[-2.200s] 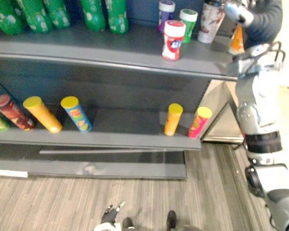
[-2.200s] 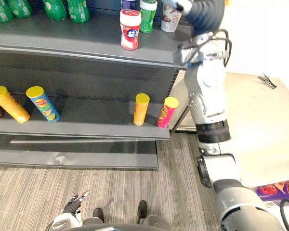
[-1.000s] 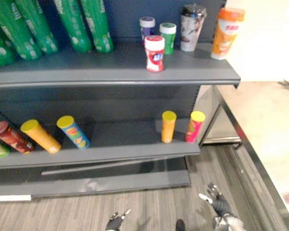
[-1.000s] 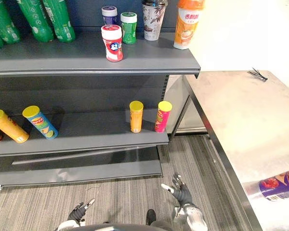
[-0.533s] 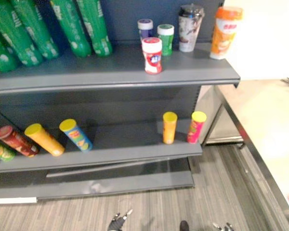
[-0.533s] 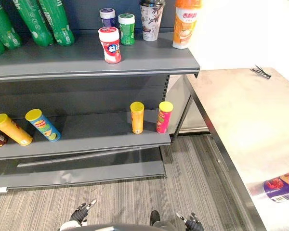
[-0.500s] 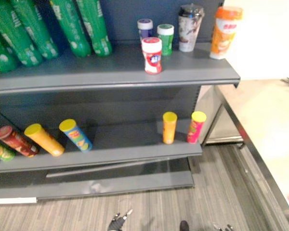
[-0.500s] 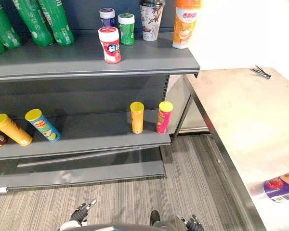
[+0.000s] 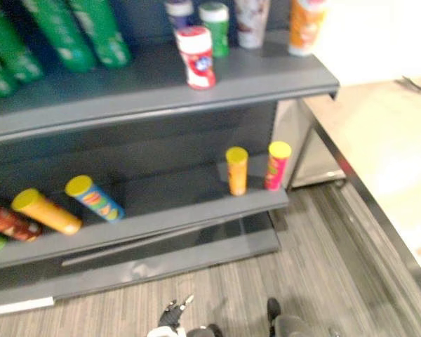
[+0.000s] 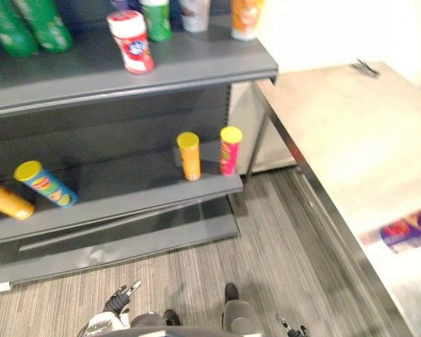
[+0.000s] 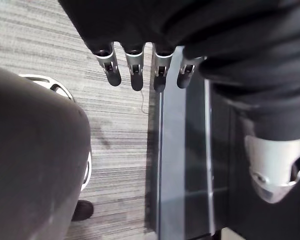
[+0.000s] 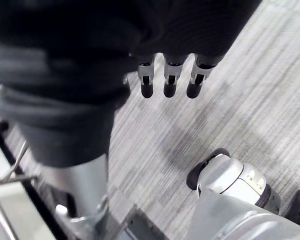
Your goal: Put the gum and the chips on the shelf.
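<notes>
Chips can (image 10: 407, 229) on table (image 10: 323, 119), r. hand (image 12: 169, 80) low, well apart, empty

R hand (image 12: 170, 80) seen from v. close: dark ribbed cover, w/ silver fingers (image 12: 146, 80) in a row past it. Fingers have dark tips, are straight, side by side w/ small gaps, all pointing the same way. Nothing btwn or against them; hand holds nothing. Thumb can't be made out. Fingertips hang in air over the floor (image 12: 255, 100), apart from it. Floor = grey carpet w/ fine stripes, running on a slant across the view. Off to one side of the cover, thin metal bars (image 12: 18, 159), one slanted, one level, meeting low down; can't tell what they belong to.
</notes>
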`<state>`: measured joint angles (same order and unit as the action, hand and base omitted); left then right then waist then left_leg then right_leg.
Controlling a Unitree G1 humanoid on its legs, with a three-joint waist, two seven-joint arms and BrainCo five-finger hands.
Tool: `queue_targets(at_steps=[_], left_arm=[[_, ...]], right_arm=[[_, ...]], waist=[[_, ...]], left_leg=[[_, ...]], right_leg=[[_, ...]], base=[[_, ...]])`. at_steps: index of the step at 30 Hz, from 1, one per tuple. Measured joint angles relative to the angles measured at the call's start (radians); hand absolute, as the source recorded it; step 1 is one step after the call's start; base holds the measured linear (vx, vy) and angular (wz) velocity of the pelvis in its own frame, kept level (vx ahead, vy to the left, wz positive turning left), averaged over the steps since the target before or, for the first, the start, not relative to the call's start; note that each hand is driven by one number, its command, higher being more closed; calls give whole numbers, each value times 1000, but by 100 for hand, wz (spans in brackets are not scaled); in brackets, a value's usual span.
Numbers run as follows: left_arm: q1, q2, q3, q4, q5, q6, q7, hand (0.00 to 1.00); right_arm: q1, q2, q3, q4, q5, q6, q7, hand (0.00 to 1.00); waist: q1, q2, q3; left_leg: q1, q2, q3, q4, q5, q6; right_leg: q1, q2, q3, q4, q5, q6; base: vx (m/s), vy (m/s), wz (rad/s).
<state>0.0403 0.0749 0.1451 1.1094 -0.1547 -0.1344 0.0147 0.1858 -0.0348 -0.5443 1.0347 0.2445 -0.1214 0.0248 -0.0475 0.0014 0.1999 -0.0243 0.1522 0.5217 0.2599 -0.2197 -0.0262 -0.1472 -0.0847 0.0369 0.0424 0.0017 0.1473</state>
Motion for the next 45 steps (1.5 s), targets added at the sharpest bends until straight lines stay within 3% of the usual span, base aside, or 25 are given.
queue_targets(at_steps=[1,2,4,7,10,11,14,17,28,31,33,34,35,37,40,42,43,45], left_arm=[[-2,1,0,-5,1,-1,0,0],[-5,4,0,-10,3,-7,1,0],[-16,14,-2,-15,3,-8,1,0],[-9,31,-33,-26,2,-9,-6,0],[-9,49,-32,-36,1,-10,-21,0],[-9,51,-27,-35,1,-9,-20,0],[-3,32,-23,-32,1,-9,-21,0],[-3,-3,-22,-33,3,-10,-24,0],[21,-1,25,-32,0,-8,-18,0],[15,-4,54,-32,-7,-8,-17,0],[26,-7,56,-47,-60,-9,-18,0],[28,-6,48,-55,-83,-10,-17,0],[29,-11,39,-57,-102,-10,-16,0],[36,-14,10,-57,-110,-14,-15,0],[33,-13,8,-58,-111,-22,-16,0],[34,-18,9,-57,-112,-31,-11,0],[35,-18,10,-55,-112,-31,-8,0],[31,-13,9,-51,-111,-31,1,0]], right_arm=[[-2,1,1,-8,0,1,-1,0],[-23,12,9,-4,0,2,1,0],[-31,22,33,13,0,12,-3,0],[-29,22,56,32,0,13,-17,0],[-56,30,81,36,0,12,-19,0],[-77,32,83,37,0,12,-19,0],[-106,15,94,32,0,9,-20,0],[-104,-6,100,33,0,8,-20,0],[-58,6,39,44,18,7,-21,0],[-46,11,45,46,42,5,-21,0],[-44,6,52,50,45,-3,-21,0],[-45,-9,58,51,52,-15,-22,0],[-54,-27,64,55,52,-16,-22,0],[-56,-55,63,64,52,-22,-23,0],[-44,-64,52,76,52,-21,-28,0],[-25,-65,41,77,52,-21,-34,0],[-21,-65,41,77,53,-22,-35,0],[-12,-41,40,75,58,-22,-29,0]], waist=[[0,19,1],[0,24,36],[-2,37,65],[-2,24,57],[0,-19,51],[4,-30,51],[7,-14,53],[-9,10,47],[-36,6,43],[-33,4,43],[-30,0,42],[-28,-11,47],[-27,-6,48],[-29,6,44],[-28,9,44],[-21,15,44],[-14,17,39],[-8,0,15]], left_leg=[[-3,7,37,-6,0,7],[5,42,107,0,-7,17],[38,71,188,-27,-2,17],[69,67,319,-83,23,12],[80,37,420,-116,55,6],[80,34,461,-116,62,-2],[104,47,511,-116,93,-23],[116,86,511,-93,97,-32],[115,145,493,-38,97,-47],[120,226,505,91,75,-55],[78,280,358,235,92,-31],[22,251,164,259,65,-46],[6,183,11,213,38,-64],[-16,102,-122,117,31,-67],[-63,67,-226,9,46,-82],[-77,36,-349,-79,112,-111],[-64,25,-360,-75,133,-108],[-55,-13,-330,-63,110,-74]], right_leg=[[0,-10,-45,-15,-9,-1],[-20,-36,-182,39,-23,-43],[-21,-67,-360,177,-58,-97],[56,-109,-445,212,-58,-85],[153,-129,-483,73,26,-63],[162,-121,-491,9,25,-61],[160,-97,-497,-28,12,-43],[172,-67,-492,-31,0,-57],[129,-70,-499,119,-119,-92],[123,-37,-461,151,-150,-117],[131,-16,-411,162,-157,-139],[133,-18,-373,169,-162,-147],[135,-25,-320,169,-162,-147],[137,-25,-240,169,-163,-144],[133,-20,-191,169,-171,-131],[131,-12,-131,178,-184,-101],[133,-8,-103,182,-188,-90],[134,-30,-30,160,-181,-71]], base=[[-211,217,-161],[-165,171,-139],[-69,166,-164],[-10,97,-136],[-18,-96,-112],[-38,-158,-86],[-54,-207,-76],[-74,-118,-23],[-113,-10,3],[8,-79,-33],[23,-119,-64],[59,-34,-98],[62,7,-109],[63,72,-121],[95,130,-74],[165,232,-83],[169,196,-99],[219,224,-79]])
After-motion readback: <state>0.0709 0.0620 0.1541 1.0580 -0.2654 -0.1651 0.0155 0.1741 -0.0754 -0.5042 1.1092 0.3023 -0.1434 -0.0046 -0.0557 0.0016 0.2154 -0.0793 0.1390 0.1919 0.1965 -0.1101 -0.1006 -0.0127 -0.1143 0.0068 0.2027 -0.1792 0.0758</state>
